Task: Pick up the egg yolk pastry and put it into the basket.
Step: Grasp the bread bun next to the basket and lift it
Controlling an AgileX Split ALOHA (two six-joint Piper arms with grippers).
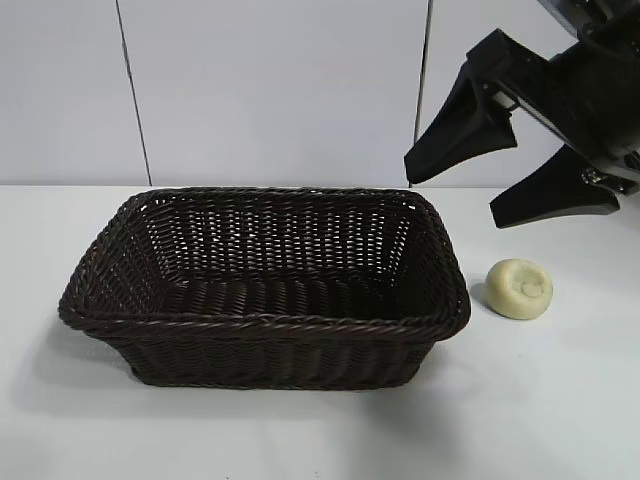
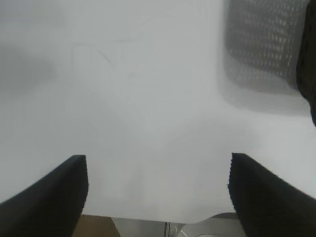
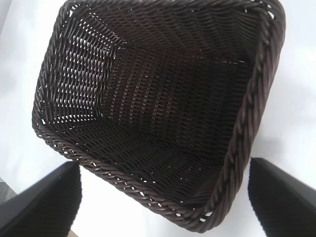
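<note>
A: Pastry?
B: egg yolk pastry, small pale yellow-cream dome, dimpled top, matte. On table just beside basket, not in it.
A: Grippers?
B: right gripper above it, jaws wide apart, empty. left gripper wide too, nothing held.

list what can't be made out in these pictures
- Left gripper: absent from the exterior view; the left wrist view shows only its open fingers over white table.
- Small pale yellow round pastry: missing from both wrist views.
- Dark woven wicker basket: blurred and cut off in the left wrist view.
</note>
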